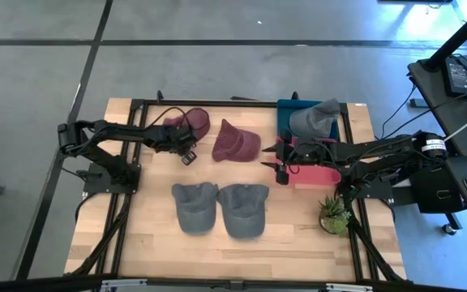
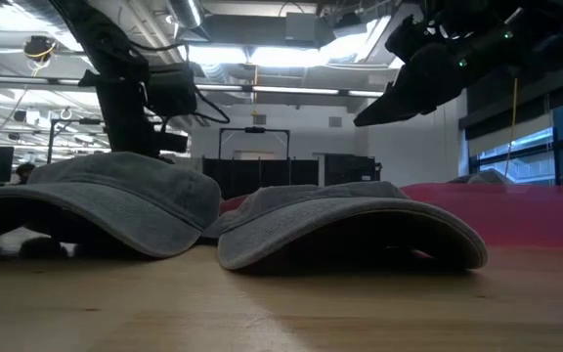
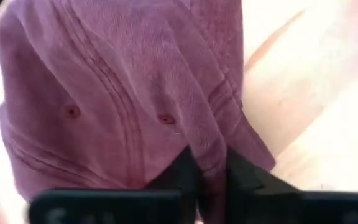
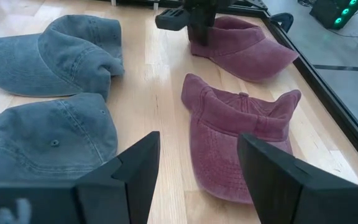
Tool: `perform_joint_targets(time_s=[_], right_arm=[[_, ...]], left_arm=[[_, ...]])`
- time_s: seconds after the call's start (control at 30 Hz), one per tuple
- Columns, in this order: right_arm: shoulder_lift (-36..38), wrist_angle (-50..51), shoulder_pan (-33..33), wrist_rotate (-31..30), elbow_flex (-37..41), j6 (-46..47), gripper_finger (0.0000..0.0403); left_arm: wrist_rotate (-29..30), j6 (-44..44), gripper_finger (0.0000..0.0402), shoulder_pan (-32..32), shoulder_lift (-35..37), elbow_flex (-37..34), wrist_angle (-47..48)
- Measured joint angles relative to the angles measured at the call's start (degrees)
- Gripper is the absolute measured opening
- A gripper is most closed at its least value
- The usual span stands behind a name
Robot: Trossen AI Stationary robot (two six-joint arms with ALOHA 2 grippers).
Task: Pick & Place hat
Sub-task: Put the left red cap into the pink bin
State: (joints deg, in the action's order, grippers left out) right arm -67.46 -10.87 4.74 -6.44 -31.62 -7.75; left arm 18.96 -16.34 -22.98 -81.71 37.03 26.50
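Two maroon hats lie toward the table's far side: one [image 1: 189, 123] under my left gripper [image 1: 191, 144], the other [image 1: 235, 142] free on its rim at mid-table. Two grey hats [image 1: 194, 204] [image 1: 243, 208] rest side by side nearer the front. My left gripper [image 3: 211, 171] is shut on the left maroon hat [image 3: 117, 93]. My right gripper [image 1: 276, 158] hovers open to the right of the middle maroon hat [image 4: 238, 137], its fingers [image 4: 135, 168] wide apart, touching nothing. The right wrist view also shows my left gripper [image 4: 197, 22] on its hat [image 4: 241, 46]. My left gripper pinches a fold of maroon cloth [image 3: 211, 158] at the hat's near-side edge between its two fingers [image 3: 182, 171]. It comes from above, slanting from the table's left. The hat's brim [image 4: 281, 59] and the rest of it appear to lie on the table.
A teal bin [image 1: 284, 109] holding another grey hat [image 1: 314, 120] and a pink bin [image 1: 310, 172] stand at the table's right, under my right arm. A small potted plant [image 1: 333, 215] sits near the right front. Bare wood [image 1: 144, 235] lies at the front left.
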Motion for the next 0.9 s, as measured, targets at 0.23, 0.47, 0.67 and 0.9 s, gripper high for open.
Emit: perform_joint_targets(time_s=[0.23,0.47,0.67,0.9], right_arm=[[0.00,0.01,-0.01,0.00,-0.02,1.88,0.0213],[0.01,7.44,-0.01,0.00,-5.32,3.55,0.0213],[0.02,18.15,-0.01,0.02,-13.23,4.66,0.0213],[0.02,26.78,0.00,2.62,-20.78,2.44,0.0213]], left_arm=[[0.28,11.36,0.0009,0.73,1.31,7.90,11.00],[7.43,29.95,0.0007,6.36,1.33,18.95,22.69],[12.33,50.17,0.0008,12.22,1.40,25.00,23.84],[24.44,84.09,0.0009,19.83,1.40,25.99,18.42]])
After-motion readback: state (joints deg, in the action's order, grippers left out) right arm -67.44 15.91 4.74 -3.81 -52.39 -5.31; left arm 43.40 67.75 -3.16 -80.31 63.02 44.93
